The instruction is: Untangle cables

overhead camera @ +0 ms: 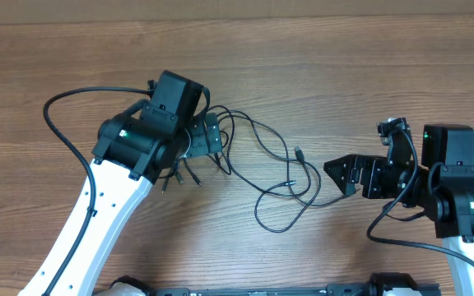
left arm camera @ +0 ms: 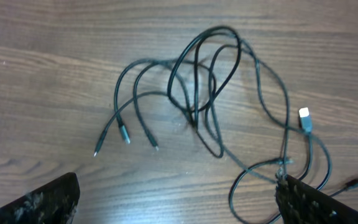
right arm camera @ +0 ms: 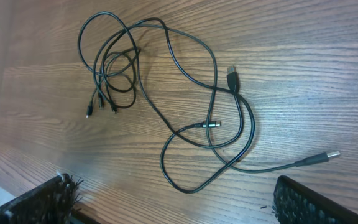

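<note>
Overhead, two robot arms flank tangled black cables point(left arm camera: 194, 118) on a wooden table point(overhead camera: 369, 66)
Left gripper point(overhead camera: 214, 137) hovers over the cables' knotted left end, jaws spread wide, holding nothing; right gripper point(overhead camera: 340, 174) sits just right of the cables, likewise spread wide and empty

Thin black cables point(left arm camera: 194, 93) lie in a loose tangle on the wood-grain table point(left arm camera: 42, 74), their loops crossing near the upper middle of the view. Three strands fan out to the left and end in small plug tips point(left arm camera: 124, 134) lying close together. To the right, a silver flat plug point(left arm camera: 304, 118) rests beside a long loop. The left gripper point(left arm camera: 176, 200) hovers above, its fingers point(left arm camera: 48, 202) spread wide at the bottom corners, with nothing held between them.
</note>
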Robot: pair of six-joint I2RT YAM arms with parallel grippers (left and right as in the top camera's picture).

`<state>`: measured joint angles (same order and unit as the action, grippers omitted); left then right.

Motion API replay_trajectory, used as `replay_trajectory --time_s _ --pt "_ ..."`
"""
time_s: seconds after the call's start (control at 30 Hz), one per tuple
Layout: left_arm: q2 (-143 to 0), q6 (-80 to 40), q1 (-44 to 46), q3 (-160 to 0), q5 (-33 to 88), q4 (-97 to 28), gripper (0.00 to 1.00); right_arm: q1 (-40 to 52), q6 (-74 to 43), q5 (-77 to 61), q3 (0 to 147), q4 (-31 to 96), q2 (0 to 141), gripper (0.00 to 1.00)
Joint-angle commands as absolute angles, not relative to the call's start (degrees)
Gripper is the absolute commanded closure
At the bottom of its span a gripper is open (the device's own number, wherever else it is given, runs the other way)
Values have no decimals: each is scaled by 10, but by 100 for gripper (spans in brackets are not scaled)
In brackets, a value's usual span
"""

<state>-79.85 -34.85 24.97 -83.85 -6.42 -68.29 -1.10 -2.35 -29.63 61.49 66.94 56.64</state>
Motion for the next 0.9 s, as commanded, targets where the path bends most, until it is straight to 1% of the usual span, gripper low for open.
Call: replay_trajectory --time_s 0.0,0.3,0.53,0.63,0.87 --pt "-804 -373 235 -848 -63 -690 0 -12 -21 -299 611 670 567 0" --pt "-804 -377 180 -848 -56 -690 0 -12 -21 -341 611 600 575 0" --pt "-804 -377 152 -848 -60 -692 0 -10 -21 -380 611 537 637 0" --pt "-804 -377 138 -848 -59 -692 0 6 -21 -412 611 508 683 0" --pt "-804 -377 119 -848 -73 -692 0 90 -21 -413 611 429 773 0"
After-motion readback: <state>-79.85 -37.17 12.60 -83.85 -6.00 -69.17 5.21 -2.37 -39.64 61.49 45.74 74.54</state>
